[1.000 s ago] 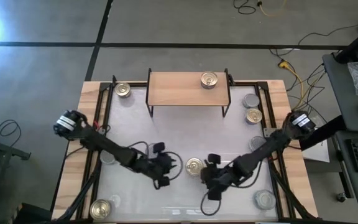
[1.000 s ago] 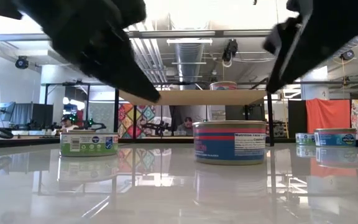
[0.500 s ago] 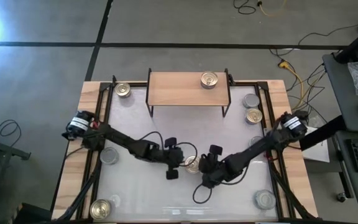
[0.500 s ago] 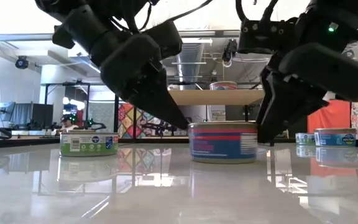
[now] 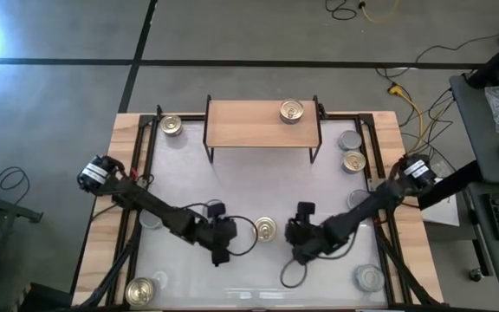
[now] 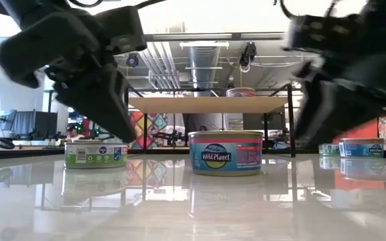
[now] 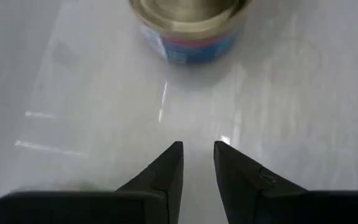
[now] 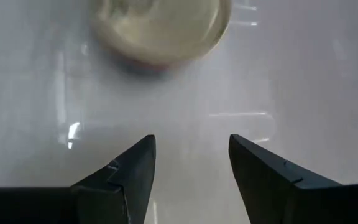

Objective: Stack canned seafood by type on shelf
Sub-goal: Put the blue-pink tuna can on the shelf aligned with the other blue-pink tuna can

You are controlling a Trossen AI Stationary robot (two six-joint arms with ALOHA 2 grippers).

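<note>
From above, a gold-topped tin [image 5: 267,229] sits alone near the table's front middle, the left gripper [image 5: 222,241] on one side and the right gripper [image 5: 300,236] on the other, neither touching it; the shelf [image 5: 262,124] at the back carries one gold-topped tin [image 5: 291,111] near its right end. At table level, the blue-and-red label faces us, with both arms clear of it. The left wrist camera shows its fingers [image 7: 166,171] nearly together, holding nothing. The right wrist camera shows its fingers [image 8: 132,171] parted and empty, tin ahead. I'd let the right one straddle the tin squarely, low on the wall, before closing.
</note>
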